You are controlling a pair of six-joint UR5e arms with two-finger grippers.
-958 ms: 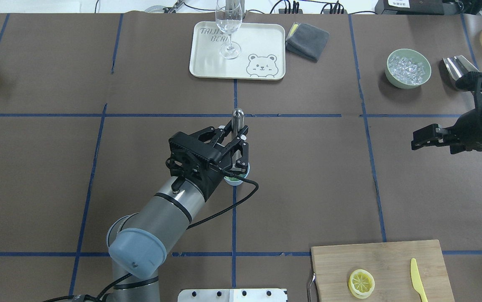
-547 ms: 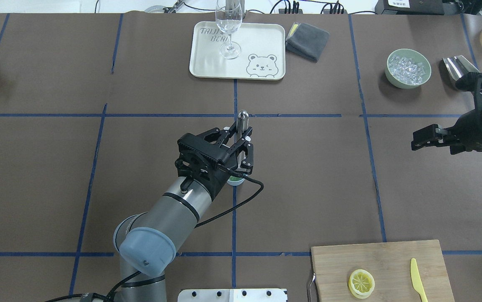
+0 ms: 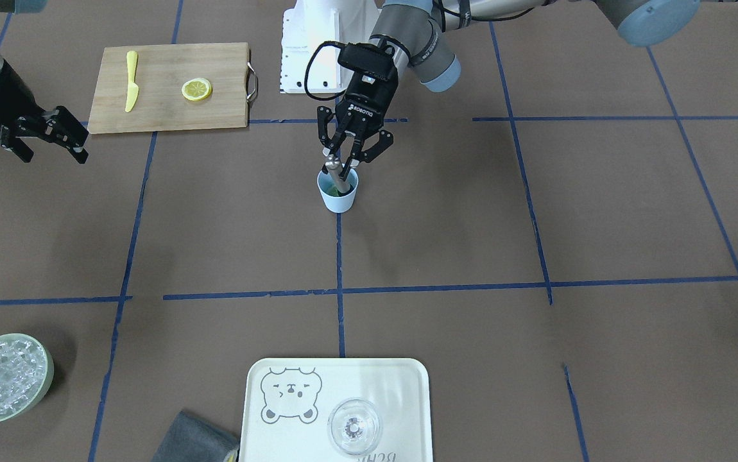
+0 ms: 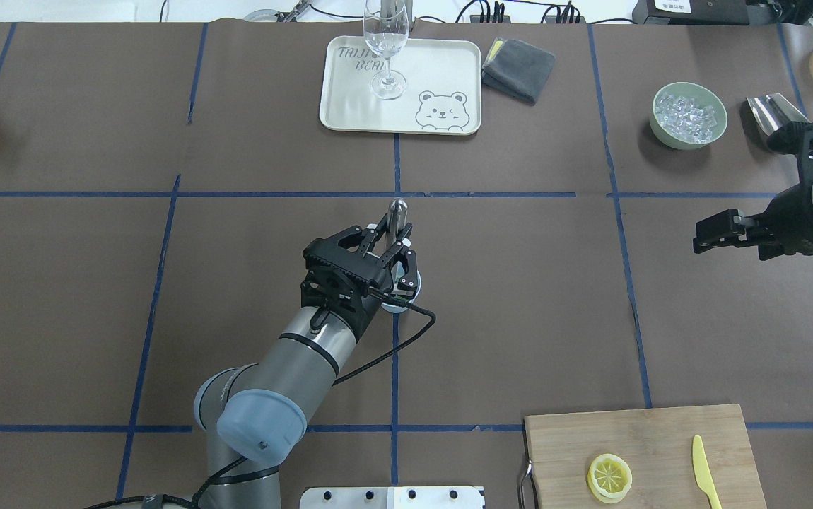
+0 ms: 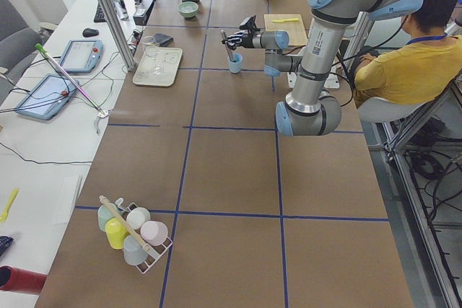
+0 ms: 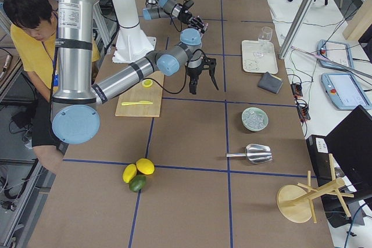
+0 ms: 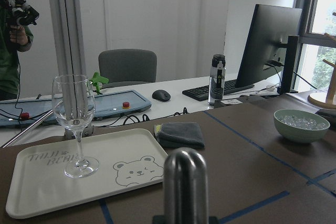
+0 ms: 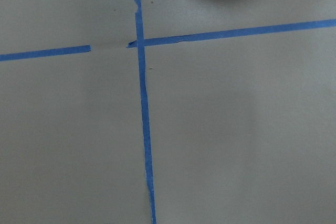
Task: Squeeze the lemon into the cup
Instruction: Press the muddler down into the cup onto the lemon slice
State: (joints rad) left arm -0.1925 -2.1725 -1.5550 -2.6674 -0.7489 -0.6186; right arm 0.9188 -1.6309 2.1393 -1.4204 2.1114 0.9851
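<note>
Left gripper (image 3: 341, 164) is clamped on a metal muddler (image 4: 397, 212). The rod is near upright with a slight tilt, lower end down inside the cup (image 3: 338, 197). Cup sits mid-table on a blue tape line, something green in the bottom. Left wrist cam only shows the rod's rounded top

Lemon (image 3: 196, 88) is well apart from the cup. The slice lies flat, cut face up, on the wooden cutting board (image 3: 170, 109) at the robot's near right corner. Yellow plastic knife (image 3: 131, 80) is beside it on the same board, not touching

Right gripper (image 3: 56, 146) hangs over the table out on the right side, fingers spread and holding nothing, apart from both board and cup

Far side: tray (image 4: 442, 71) with a wine glass (image 4: 387, 85) standing on it, grey cloth (image 4: 519, 67) just beside the tray, green bowl of ice (image 4: 656, 120) further right
</note>
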